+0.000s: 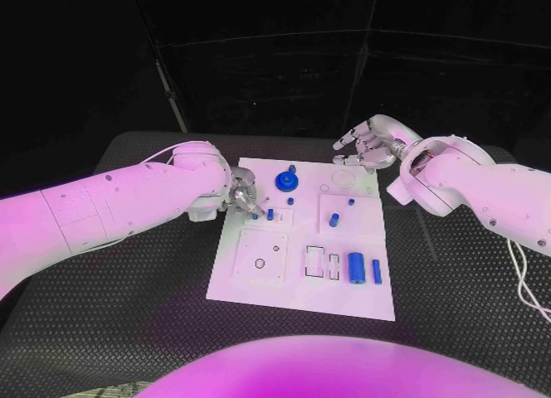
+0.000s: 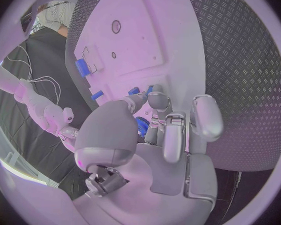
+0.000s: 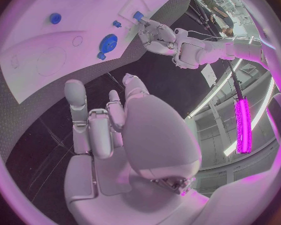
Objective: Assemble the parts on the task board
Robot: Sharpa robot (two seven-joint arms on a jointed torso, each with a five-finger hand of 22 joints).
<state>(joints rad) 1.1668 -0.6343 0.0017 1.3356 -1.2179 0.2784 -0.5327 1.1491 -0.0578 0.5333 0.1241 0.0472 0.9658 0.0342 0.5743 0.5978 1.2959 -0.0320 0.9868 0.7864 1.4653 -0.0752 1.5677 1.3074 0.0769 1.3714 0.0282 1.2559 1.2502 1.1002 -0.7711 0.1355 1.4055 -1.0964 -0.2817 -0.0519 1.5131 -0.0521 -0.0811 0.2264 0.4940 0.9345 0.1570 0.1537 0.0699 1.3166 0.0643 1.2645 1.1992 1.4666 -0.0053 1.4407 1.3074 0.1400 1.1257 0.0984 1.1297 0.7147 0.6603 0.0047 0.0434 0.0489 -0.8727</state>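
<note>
**Left hand pinches a blue part at the board's left edge**

The board [image 1: 302,236] lies in the middle of the black worktop [image 1: 144,290], long side running away from the robot. On it, a blue gear [image 1: 286,179] stands near the far edge. A small blue peg [image 1: 291,200] sits just nearer than the gear, and another blue peg [image 1: 333,220] lies right of centre. Two blue cylinders lie side by side near the right near corner, the thicker one [image 1: 357,266] left of the thinner one [image 1: 377,271]. Dark-outlined rectangular slots [image 1: 315,260] sit just left of them, and a raised square plate [image 1: 262,250] with a small round hole takes up the left near part.

The left hand [image 1: 240,196] reaches over the board's left edge, beside the gear. Its fingers [image 2: 154,101] are drawn together on a small blue part [image 2: 142,126]; the left wrist view shows blue between the thumb and the fingers, with the fingertips down at the board. A further blue piece [image 1: 270,214] stands on the board just beside these fingertips.

The right hand [image 1: 365,145] hangs above the worktop just beyond the board's far right corner, apart from it. Its fingers [image 3: 76,102] are loosely spread and hold nothing.
</note>
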